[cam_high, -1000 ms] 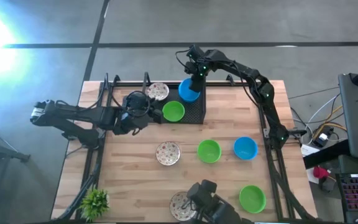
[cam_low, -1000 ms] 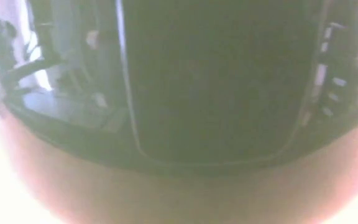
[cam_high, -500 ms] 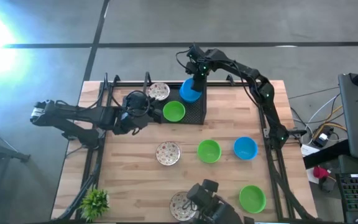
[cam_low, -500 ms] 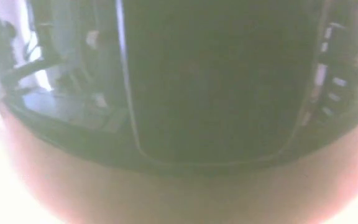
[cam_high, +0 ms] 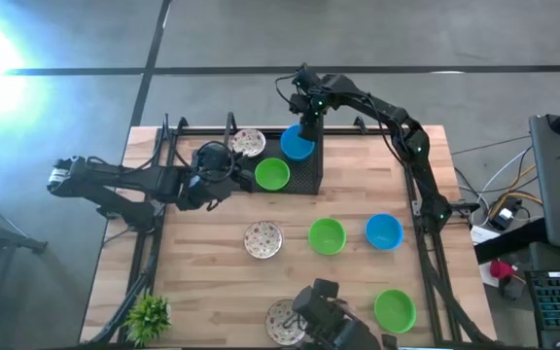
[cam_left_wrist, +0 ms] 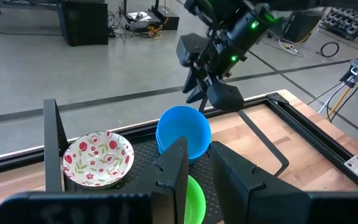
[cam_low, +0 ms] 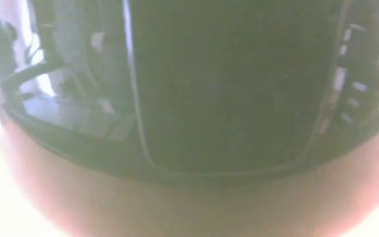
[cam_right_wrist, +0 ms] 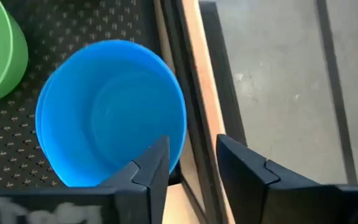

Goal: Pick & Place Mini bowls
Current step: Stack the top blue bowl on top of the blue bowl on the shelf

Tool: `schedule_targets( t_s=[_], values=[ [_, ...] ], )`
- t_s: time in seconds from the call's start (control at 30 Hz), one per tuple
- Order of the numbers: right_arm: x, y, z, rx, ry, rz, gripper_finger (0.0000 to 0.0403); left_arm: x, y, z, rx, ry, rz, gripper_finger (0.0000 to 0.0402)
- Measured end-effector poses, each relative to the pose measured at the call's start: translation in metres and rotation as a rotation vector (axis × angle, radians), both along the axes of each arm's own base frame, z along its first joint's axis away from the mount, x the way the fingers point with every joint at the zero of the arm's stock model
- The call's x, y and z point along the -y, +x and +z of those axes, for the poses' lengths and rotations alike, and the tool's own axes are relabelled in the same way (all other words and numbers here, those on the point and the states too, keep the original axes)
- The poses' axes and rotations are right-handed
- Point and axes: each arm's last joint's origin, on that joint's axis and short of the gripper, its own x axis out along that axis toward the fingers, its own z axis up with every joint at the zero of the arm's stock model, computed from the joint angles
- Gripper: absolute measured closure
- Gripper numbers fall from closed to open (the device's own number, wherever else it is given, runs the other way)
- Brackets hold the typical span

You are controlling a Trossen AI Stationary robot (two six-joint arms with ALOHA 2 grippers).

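Three mini bowls sit in the black mesh tray (cam_high: 304, 180): a speckled one (cam_high: 247, 143), a green one (cam_high: 271, 174) and a blue one (cam_high: 297, 144) in the far right corner, which looks nested in a second blue bowl (cam_right_wrist: 45, 134). My right gripper (cam_right_wrist: 191, 165) hangs open just over the blue bowl's far rim (cam_left_wrist: 185, 112), one finger over the inside and one outside. My left gripper (cam_left_wrist: 196, 171) hovers open and empty over the tray's left part. More bowls stand on the table: speckled (cam_high: 262, 239), green (cam_high: 327, 235), blue (cam_high: 383, 231), green (cam_high: 394, 309), speckled (cam_high: 280, 321).
The tray's raised black frame (cam_right_wrist: 176, 68) runs close beside the blue bowl. A small spiky plant (cam_high: 148, 316) stands at the table's near left corner. A dark camera mount (cam_high: 321, 309) covers part of the near speckled bowl. The low view is blocked by a dark blur.
My right gripper has opened over the blue bowl's far rim and let go of it. The bowl stays in the tray's far right corner.
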Motion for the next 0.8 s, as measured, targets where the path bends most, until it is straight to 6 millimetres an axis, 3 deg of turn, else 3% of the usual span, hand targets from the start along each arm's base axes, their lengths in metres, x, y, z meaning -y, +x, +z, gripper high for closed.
schedule_targets(
  t_s=[0.23,0.33,0.53,0.8],
  values=[
    [0.004,0.005,0.018,0.088,-0.062,-0.016,0.0260,0.000,0.000,0.000,0.000,0.000,0.001,0.0326],
    [0.006,0.007,0.014,0.104,-0.070,-0.020,0.0286,0.000,0.000,0.000,0.000,0.000,0.001,0.0326],
    [0.005,0.009,0.006,0.133,-0.038,-0.002,0.0381,0.000,0.000,0.000,-0.008,0.006,-0.002,0.0326],
    [0.006,0.010,-0.009,0.137,-0.025,-0.015,0.0394,-0.001,0.000,0.000,-0.010,0.021,0.016,0.0326]
  ],
)
